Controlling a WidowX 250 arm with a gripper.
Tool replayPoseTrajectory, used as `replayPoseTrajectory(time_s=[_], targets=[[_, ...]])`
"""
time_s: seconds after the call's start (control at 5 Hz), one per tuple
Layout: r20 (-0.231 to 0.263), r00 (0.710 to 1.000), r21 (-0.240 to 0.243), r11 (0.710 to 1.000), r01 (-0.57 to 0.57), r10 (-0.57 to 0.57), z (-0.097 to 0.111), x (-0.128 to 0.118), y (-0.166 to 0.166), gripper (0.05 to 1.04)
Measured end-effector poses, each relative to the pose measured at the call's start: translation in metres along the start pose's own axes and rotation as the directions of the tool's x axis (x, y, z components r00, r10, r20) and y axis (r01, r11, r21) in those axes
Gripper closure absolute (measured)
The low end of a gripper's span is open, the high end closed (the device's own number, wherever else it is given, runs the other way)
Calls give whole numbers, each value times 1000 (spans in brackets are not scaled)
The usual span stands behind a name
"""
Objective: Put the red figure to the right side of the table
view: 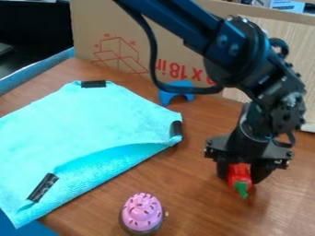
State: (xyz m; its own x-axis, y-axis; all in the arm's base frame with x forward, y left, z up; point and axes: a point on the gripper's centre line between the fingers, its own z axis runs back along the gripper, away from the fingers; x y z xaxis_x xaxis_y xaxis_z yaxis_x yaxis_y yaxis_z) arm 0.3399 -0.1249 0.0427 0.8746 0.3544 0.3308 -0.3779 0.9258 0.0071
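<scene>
One pink, domed toy up front, near one turquoise fabric cloth!
Right of the cloth, one black two-finger gripper pinches one red, green-tipped figure, sides partly hidden.

You're prob. in a robotics lab or similar: your robot arm hangs over a wood-look table w/ printed cardboard stood up behind, a cloth w/ black tape strips & a pink toy. Exact room type unclear, FYI.
</scene>
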Motion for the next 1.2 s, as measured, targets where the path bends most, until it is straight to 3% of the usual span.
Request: replayPoseTrajectory(time_s=[0.2,0.6,0.8,1.0,1.2], targets=[[-47,999,-19,1000,-19,18,-2,6,11,80],[-24,1000,-204,979,-9,5,69,37,35,83],[0,1000,-286,958,16,-16,113,54,79,83],[-19,995,-284,955,86,-96,153,64,134,83],[-13,992,-292,950,115,-124,157,63,131,83]])
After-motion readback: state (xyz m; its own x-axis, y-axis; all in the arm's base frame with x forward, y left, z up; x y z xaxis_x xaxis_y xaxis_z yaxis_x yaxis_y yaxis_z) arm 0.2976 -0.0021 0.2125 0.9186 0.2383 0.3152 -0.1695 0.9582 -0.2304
